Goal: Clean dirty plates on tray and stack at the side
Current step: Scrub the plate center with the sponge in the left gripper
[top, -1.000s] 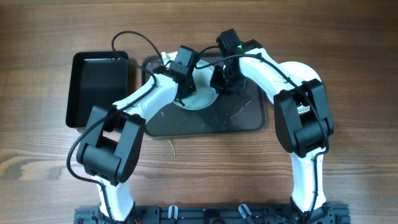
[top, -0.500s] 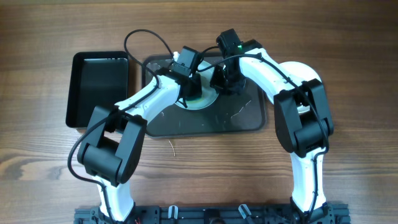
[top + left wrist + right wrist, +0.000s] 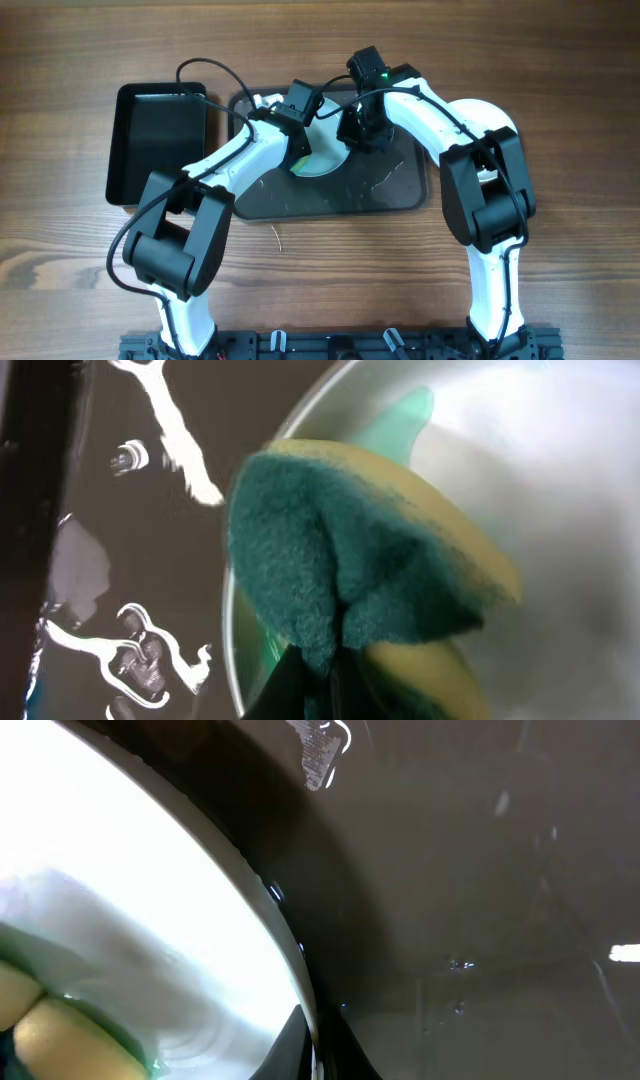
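Yellow foam sponge [image 3: 400,560] with a teal scouring face is clamped between the closed fingers of the left gripper [image 3: 312,678] and pressed onto the round white plate [image 3: 560,510], beside a teal smear [image 3: 400,420]. The plate's rim is pinched by the right gripper [image 3: 310,1046]. The plate is seen on the large dark grey rectangular tray [image 3: 395,190], near its far edge.

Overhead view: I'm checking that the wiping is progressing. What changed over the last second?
The left gripper, shut on the sponge, swept slightly right across the plate, then back left. The right gripper stayed pinched on the plate's rim; the grey tray and black tray did not move.
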